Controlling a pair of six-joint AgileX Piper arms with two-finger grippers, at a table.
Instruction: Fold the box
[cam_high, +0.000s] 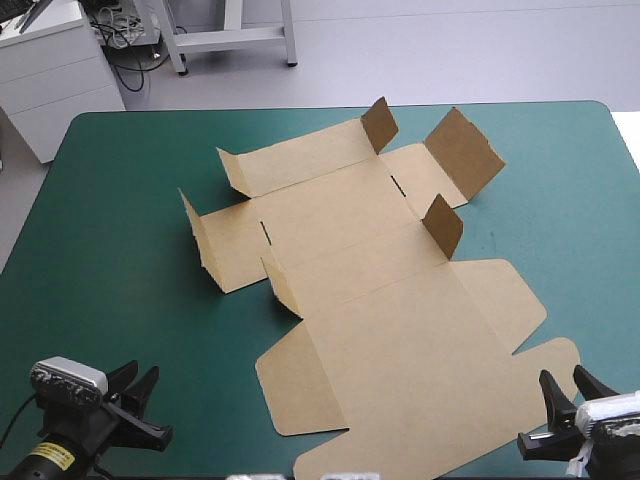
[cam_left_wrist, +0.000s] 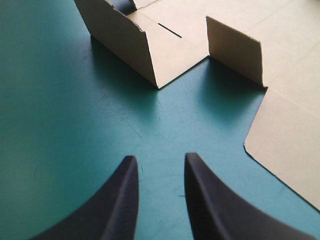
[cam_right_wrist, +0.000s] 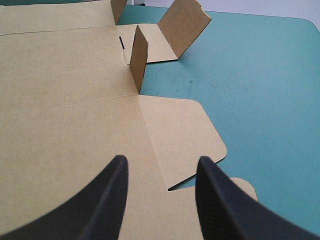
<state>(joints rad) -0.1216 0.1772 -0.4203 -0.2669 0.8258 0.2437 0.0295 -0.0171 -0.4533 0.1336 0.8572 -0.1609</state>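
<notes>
Brown flat-cut cardboard box, across middle of teal-green table cover, end flaps raised. Probably light and stiff, bending at scores; pinch a flap edge. Left gripper over cover's near-left, black fingers parted, empty. Right gripper at cover's near-right, likewise.

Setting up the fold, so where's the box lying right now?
In the high view the box lies mostly flat mid-table, flaps raised toward the far edge; its near right corner sits under the right gripper.
</notes>
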